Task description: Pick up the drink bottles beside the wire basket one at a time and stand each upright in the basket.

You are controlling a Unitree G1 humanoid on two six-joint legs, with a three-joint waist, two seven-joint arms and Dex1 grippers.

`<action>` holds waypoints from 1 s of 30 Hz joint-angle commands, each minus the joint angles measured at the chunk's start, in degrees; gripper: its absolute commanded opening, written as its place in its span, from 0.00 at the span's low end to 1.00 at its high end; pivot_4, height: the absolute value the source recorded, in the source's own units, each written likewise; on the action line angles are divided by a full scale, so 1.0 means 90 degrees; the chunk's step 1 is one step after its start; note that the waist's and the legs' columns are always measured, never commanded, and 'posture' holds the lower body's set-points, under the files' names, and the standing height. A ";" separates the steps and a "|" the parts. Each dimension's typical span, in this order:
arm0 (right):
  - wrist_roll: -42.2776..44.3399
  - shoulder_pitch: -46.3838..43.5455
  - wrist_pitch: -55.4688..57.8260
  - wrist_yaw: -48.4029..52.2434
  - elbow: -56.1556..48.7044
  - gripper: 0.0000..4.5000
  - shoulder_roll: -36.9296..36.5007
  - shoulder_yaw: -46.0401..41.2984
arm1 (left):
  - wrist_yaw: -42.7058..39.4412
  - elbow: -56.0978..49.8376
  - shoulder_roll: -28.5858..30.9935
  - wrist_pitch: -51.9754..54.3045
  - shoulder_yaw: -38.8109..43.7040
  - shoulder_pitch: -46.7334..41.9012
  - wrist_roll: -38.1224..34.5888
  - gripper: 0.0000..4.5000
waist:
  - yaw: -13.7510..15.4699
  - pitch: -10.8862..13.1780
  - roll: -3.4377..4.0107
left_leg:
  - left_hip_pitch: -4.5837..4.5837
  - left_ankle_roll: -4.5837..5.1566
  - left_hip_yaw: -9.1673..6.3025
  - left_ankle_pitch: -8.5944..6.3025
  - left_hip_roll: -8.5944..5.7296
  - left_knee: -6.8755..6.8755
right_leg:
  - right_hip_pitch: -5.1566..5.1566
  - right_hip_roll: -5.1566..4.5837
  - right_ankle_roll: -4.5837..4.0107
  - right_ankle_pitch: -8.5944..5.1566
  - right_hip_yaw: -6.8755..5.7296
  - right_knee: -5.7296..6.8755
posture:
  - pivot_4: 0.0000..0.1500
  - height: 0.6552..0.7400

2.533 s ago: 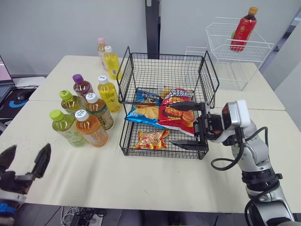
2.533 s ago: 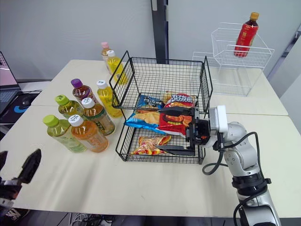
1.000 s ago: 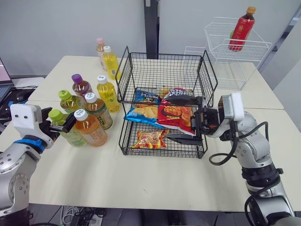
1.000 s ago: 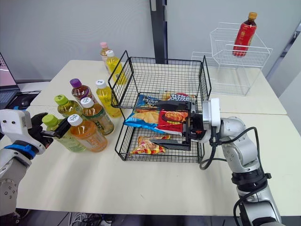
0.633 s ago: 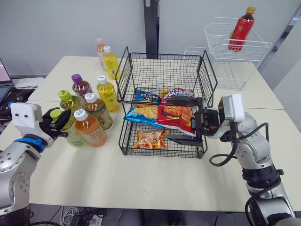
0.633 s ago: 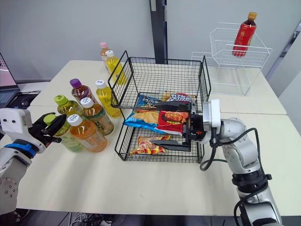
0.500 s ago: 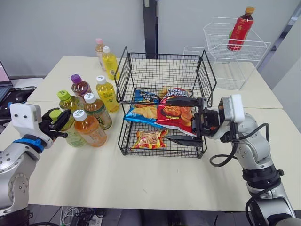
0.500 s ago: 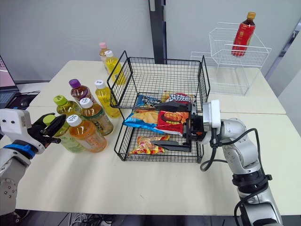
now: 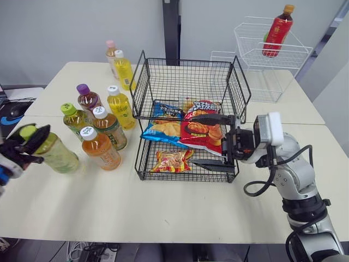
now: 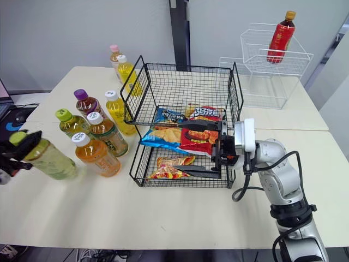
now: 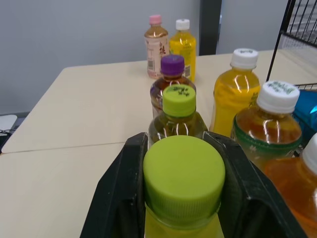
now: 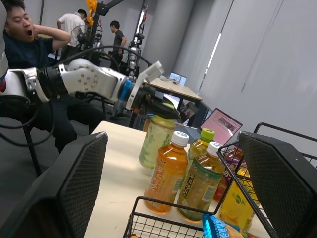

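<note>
My left gripper is shut on the neck of a pale green bottle with a lime cap. The bottle leans, and stands apart to the left of the other bottles. Still grouped beside the black two-tier wire basket are an orange bottle, a tea bottle, a green-capped one, a purple-capped one and a yellow one. Two more bottles stand further back. My right gripper is open wide at the basket's front right, holding nothing.
Snack bags lie in the lower tier of the black basket. A white wire basket at the back right holds a red bottle. A computer mouse lies off the table's left side. The right wrist view shows people beyond the table.
My left gripper closed on the lime-capped bottle and drew it leftward out of the cluster, tilting it. The right arm has stayed where it was.
</note>
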 commanded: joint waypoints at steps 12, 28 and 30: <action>-0.0926 0.0716 0.0085 -0.2078 -0.1251 1.00 0.0094 -0.0248 | -0.1355 0.2039 0.3504 0.1372 -0.0729 -0.3873 -0.2540 0.30 | 0.0158 0.0027 -0.0011 | -0.0008 -0.0008 -0.0004 0.0004 -0.0006 0.0003 | -0.0008 0.0001 0.0002 -0.0002 -0.0006 0.0001 | 1.00 1.00; -0.2679 0.1365 0.0533 -0.4573 -0.2404 1.00 0.0383 -0.0522 | -0.3373 0.7579 -0.1417 -0.1001 -0.5453 -1.1436 0.1152 0.30 | 0.0177 0.0041 -0.0004 | -0.0035 -0.0037 0.0006 0.0025 -0.0015 0.0029 | -0.0031 0.0013 0.0009 0.0000 0.0006 0.0011 | 1.00 1.00; -0.2829 0.1490 0.0590 -0.4739 -0.2530 1.00 0.0411 -0.0504 | -0.3384 0.8170 -0.1976 -0.1403 -0.5407 -1.1637 0.1406 0.30 | 0.0114 0.0042 -0.0003 | -0.0051 -0.0039 0.0010 0.0026 -0.0015 0.0023 | -0.0054 0.0014 0.0005 0.0001 0.0012 0.0011 | 1.00 1.00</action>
